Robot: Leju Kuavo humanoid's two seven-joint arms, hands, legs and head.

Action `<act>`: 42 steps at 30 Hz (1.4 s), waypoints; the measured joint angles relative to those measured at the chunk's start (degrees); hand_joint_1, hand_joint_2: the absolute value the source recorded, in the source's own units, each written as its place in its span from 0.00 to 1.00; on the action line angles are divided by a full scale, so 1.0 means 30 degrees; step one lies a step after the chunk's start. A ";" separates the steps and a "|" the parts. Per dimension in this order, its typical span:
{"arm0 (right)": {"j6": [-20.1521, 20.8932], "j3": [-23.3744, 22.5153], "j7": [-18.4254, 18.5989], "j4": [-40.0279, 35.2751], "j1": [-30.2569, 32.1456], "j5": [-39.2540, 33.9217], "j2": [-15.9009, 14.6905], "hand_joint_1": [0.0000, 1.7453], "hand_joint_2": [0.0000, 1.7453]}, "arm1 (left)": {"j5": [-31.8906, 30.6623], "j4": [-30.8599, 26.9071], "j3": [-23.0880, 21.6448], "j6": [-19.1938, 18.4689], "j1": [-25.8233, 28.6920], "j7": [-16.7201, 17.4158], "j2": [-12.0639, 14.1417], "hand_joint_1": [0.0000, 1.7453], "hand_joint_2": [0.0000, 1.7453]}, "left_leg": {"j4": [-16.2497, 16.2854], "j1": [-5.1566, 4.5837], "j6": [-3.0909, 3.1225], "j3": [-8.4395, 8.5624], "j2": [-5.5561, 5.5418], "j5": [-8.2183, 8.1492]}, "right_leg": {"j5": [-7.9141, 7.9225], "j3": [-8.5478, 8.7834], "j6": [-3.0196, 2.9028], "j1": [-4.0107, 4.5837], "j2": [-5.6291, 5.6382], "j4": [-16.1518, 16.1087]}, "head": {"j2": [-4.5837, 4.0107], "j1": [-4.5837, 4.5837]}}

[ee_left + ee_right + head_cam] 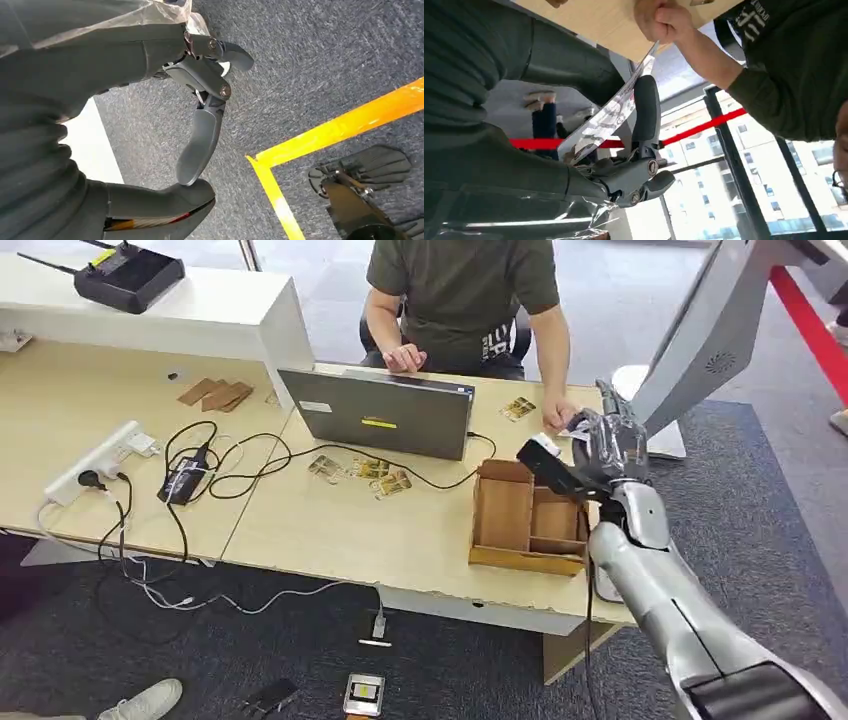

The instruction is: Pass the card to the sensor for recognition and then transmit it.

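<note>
Desk (330, 530): wooden box (528, 518) compartments bare; R hand (607, 445) holds card (609, 117).

Glossy printed card (610, 116) between two hands

White lettering on the person's dark shirt (754, 20), too partial to read

This looks like an office or reception area. A long pale wooden desk (330, 530) stands on grey carpet (760, 510), carrying an open grey laptop (378, 412), a white power strip (95, 460) with tangled black cables (225, 455) and a black router (128, 276) on a raised white counter (150, 315). A person in a dark green shirt (462, 290) sits behind it. The right wrist view shows large windows (734, 165) facing a tall building.
</note>
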 joint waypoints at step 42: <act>0.0667 -0.4765 0.2433 -1.3412 1.1774 -0.4817 -0.6826 1.00 1.00 | 0.2244 0.0007 0.0350 0.1253 0.2096 -0.1180 0.1063 0.00 1.00 | -0.0007 -0.0002 0.0008 0.0005 0.0016 -0.0020 | -0.0009 0.0009 0.0003 0.0000 0.0004 -0.0025 | 0.0000 0.0007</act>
